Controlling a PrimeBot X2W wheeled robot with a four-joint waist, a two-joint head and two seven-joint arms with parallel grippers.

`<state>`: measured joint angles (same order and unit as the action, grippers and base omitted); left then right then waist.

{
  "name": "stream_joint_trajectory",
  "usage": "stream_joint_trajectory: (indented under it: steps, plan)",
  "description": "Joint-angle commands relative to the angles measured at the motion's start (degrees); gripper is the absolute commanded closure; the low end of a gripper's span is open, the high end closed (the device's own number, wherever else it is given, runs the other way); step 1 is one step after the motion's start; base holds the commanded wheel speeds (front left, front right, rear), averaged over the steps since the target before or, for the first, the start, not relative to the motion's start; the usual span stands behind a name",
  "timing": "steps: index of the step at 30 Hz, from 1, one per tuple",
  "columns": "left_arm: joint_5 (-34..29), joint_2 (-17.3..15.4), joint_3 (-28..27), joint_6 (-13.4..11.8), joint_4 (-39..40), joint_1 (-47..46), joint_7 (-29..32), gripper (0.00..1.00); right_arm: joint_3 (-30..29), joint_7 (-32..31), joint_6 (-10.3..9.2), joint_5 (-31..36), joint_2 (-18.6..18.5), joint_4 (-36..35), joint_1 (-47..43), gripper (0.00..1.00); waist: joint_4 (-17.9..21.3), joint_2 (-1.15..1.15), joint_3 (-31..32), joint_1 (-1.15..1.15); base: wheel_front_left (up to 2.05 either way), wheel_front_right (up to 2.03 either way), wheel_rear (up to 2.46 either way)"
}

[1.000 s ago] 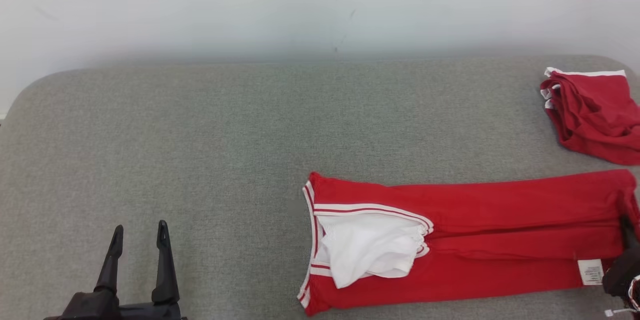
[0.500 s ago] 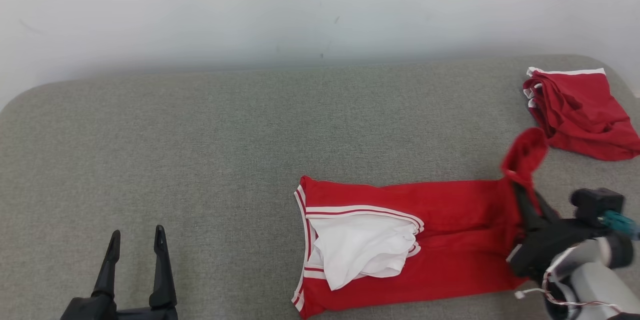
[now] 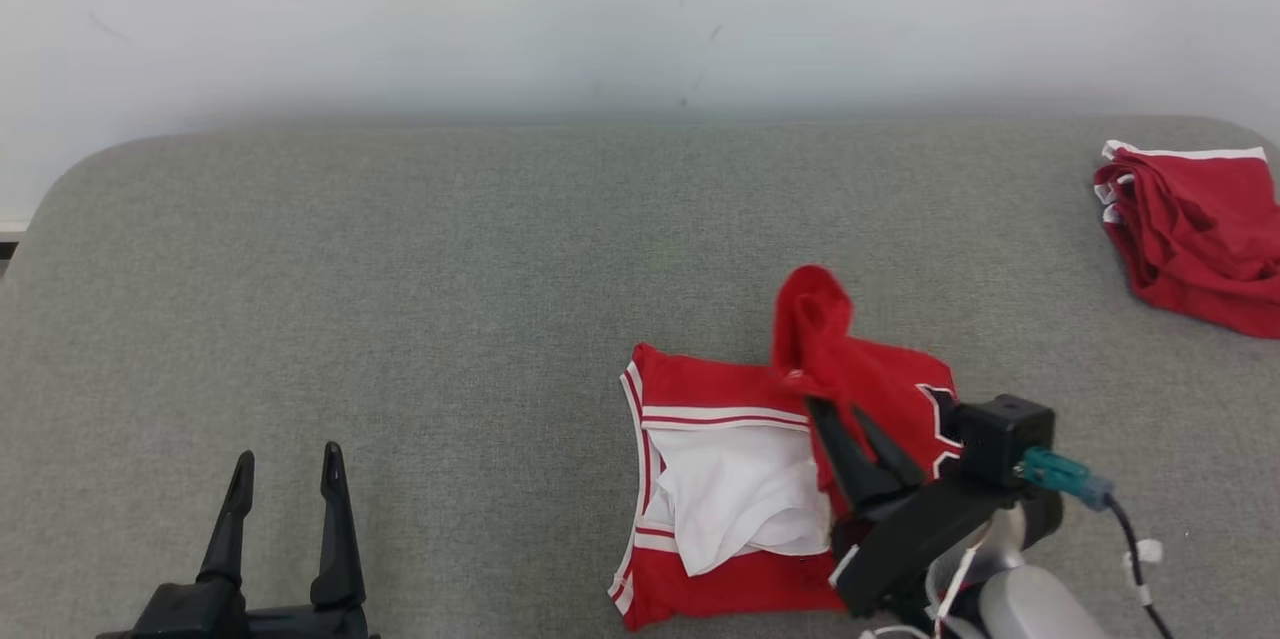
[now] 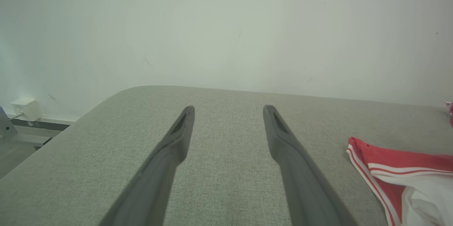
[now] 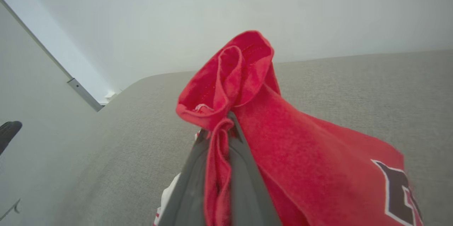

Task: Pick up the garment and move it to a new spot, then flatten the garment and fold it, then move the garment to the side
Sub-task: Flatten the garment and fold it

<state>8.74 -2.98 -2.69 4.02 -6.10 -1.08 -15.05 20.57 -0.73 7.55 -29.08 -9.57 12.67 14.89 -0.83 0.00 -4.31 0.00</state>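
Note:
The garment (image 3: pixel 720 399) is a red jersey with white trim and a white lining, lying on the grey couch surface (image 3: pixel 450 269) right of centre. My right gripper (image 3: pixel 835 419) is shut on its hem and holds that end lifted and folded over toward the collar; the pinched red cloth (image 5: pixel 226 88) bunches above the fingers (image 5: pixel 244 169). A black number with a white outline (image 5: pixel 396 190) shows on the raised panel. My left gripper (image 3: pixel 285 464) stands open at the lower left, well apart from the garment (image 4: pixel 400 169), with nothing between its fingers (image 4: pixel 177 141).
A second red garment with white trim (image 3: pixel 1195 229) lies crumpled at the far right of the couch. A pale wall (image 3: pixel 640 9) runs behind. A white box (image 4: pixel 24 109) sits on the wall's base, left of the couch's rounded corner.
My right gripper has carried the garment's right end up and to the left, folding the long flat jersey over itself. The left gripper has stayed put; the head view has shifted slightly.

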Motion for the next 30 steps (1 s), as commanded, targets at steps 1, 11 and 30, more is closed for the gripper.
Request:
stream_joint_trajectory:
  steps: [1,11,30]
  plan:
    - [0.1,0.1,0.1,-0.1,-0.1,-0.6,-0.2,0.00,0.4,-0.5,-0.16,0.2,1.0,-0.7,-1.0,1.00,-0.6,0.00,-0.4,0.00,0.00,0.00,0.00]
    - [0.9,0.1,1.6,-0.7,-1.0,-2.0,-0.2,0.00,3.0,-1.4,-0.16,2.0,5.1,1.1,-1.1,1.00,-2.4,0.00,-1.3,0.00,0.00,0.00,0.00]
    - [0.6,0.1,0.9,-0.2,-1.8,-1.5,-0.2,0.00,-2.5,9.9,-0.16,5.1,1.0,1.8,1.1,0.00,-1.5,0.00,-0.1,0.00,0.00,0.00,0.00]
